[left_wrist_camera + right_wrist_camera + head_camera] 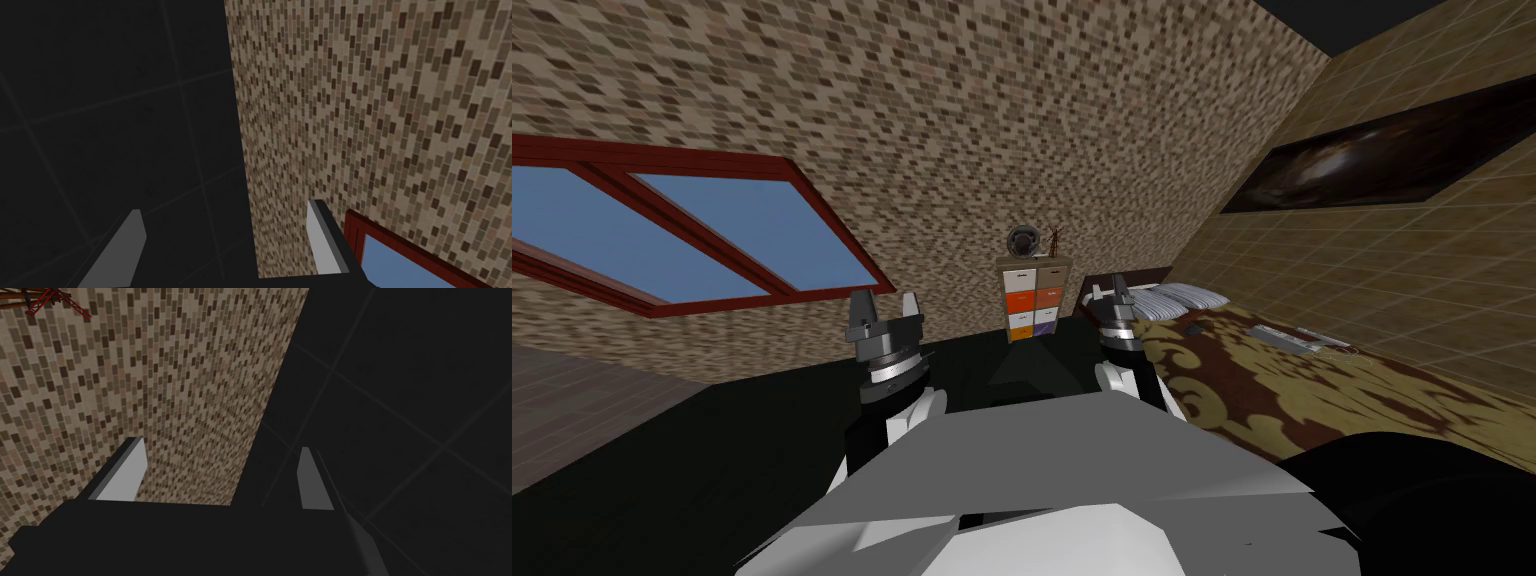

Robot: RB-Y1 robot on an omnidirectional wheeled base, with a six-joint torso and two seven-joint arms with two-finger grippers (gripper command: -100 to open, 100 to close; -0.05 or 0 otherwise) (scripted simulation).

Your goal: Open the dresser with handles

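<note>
A small dresser (1033, 299) stands far off against the mosaic wall, with white, orange and purple drawer fronts and small dark handles. A round grey object and red twigs sit on its top. My left gripper (885, 312) is raised at the left, well short of the dresser, open with nothing between its fingers (320, 240). My right gripper (1115, 297) is raised at the right, also open and empty, its fingers (125, 470) pointing at the wall and dark floor.
A bed (1312, 390) with a brown and gold patterned cover and striped pillows (1184, 298) runs along the right wall beside the dresser. A red-framed window (682, 235) is in the wall at the left. A dark tiled floor (712, 440) lies between me and the dresser.
</note>
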